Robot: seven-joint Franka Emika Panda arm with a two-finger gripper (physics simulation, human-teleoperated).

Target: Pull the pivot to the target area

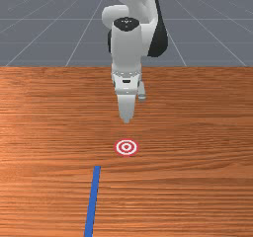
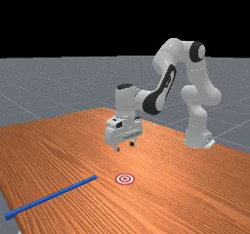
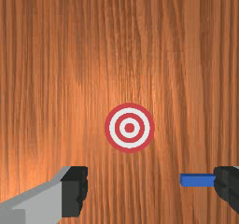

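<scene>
Currently bench (image 1: 197,132) is spreading out under the white-grey arm (image 2: 126,101). Blue bar (image 1: 92,201) is lying on it, left of middle in the front view, running off the bottom edge. Hand (image 2: 124,146) is hovering above bench, standing open. Red-white target (image 1: 126,147) is sitting near the bar's tip.

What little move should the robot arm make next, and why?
Probably ease the open fingers toward the blue bar's end nearest the red-and-white target, then lower them: the bar lies off the target, while the fingers stand apart, raised above the table, with nothing gripped.
</scene>
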